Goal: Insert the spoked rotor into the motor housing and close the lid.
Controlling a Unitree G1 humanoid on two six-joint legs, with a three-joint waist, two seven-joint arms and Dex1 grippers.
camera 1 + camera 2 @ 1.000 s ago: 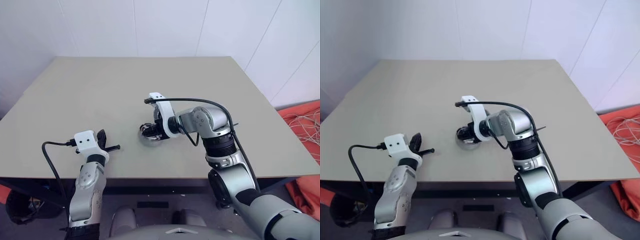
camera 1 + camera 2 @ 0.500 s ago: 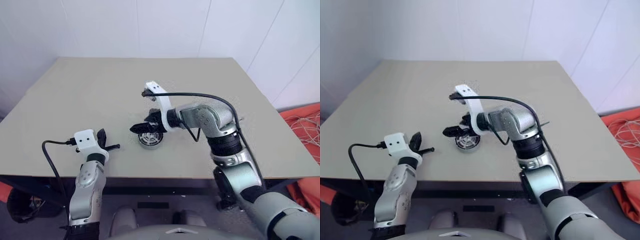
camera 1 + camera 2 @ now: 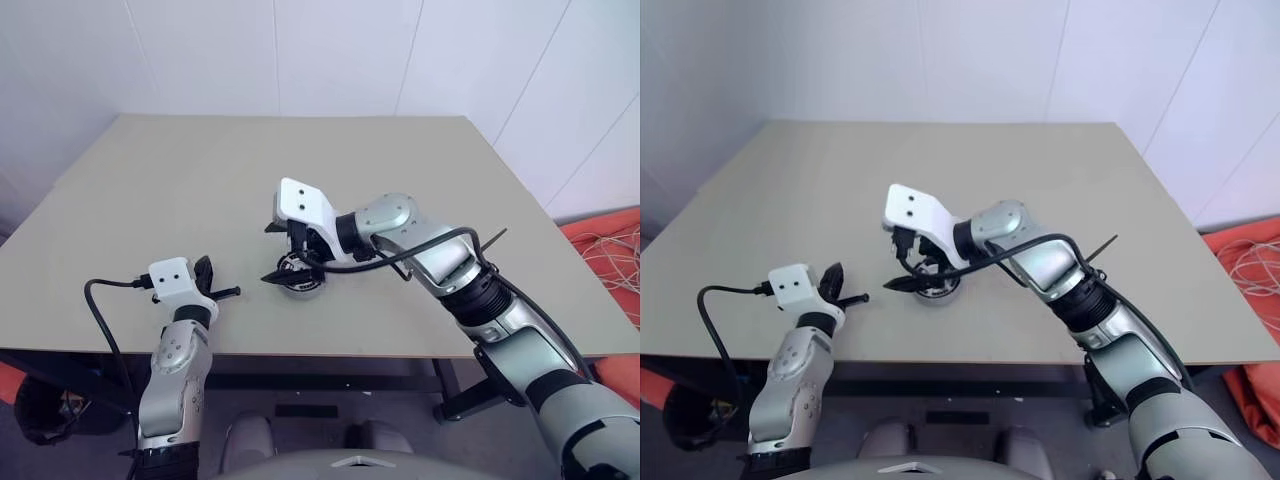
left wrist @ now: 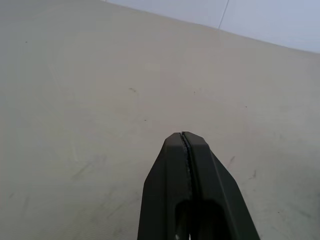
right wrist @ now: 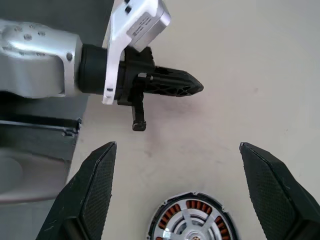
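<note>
Right gripper [image 5: 175, 195] spread above motor housing [image 5: 192, 220] holding spoked rotor [image 5: 192, 231]; left gripper [image 4: 186, 142] pressed together, at housing's 9 o'clock

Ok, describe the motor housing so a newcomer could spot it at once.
Start at the tan table and find its near edge, between the two arms. The motor housing sits there, a short round cup just below the open right gripper. Its ring of copper-brown windings around a silver spoked centre marks it out from the bare tabletop.
</note>
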